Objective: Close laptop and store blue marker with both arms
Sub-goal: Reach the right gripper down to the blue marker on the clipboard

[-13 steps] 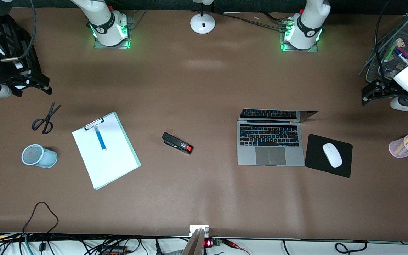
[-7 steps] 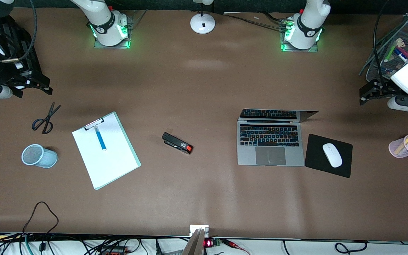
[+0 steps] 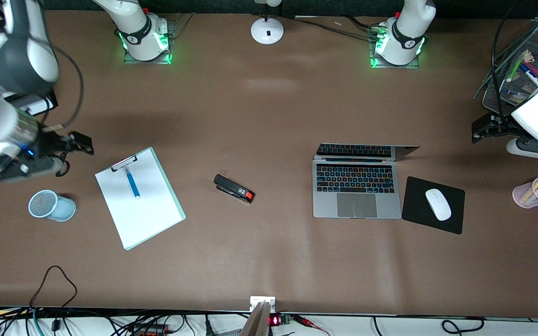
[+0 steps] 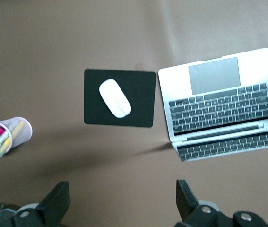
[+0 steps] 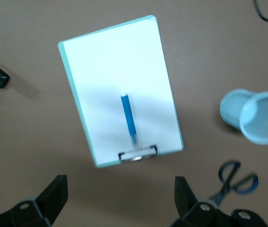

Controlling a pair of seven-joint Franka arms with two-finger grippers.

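You've got the laptop (image 3: 357, 189) lid up, keys lit, toward the left arm's end of the table, w/ a mouse (image 3: 438, 204) on its pad (image 3: 418, 219) just beside it. The blue marker (image 3: 132, 182) lies on a clipboard (image 3: 150, 214) toward the right arm's end, near a tipped mesh cup (image 3: 52, 205). Right gripper (image 3: 80, 143) hangs over scissors (image 5: 235, 178) by the clipboard, fingers apart; left gripper (image 3: 481, 128) is up near the table's end past the laptop, fingers spread too.

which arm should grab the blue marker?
Right. The right gripper hangs open beside the clipboard where the blue marker lies; the left gripper is up near the laptop.
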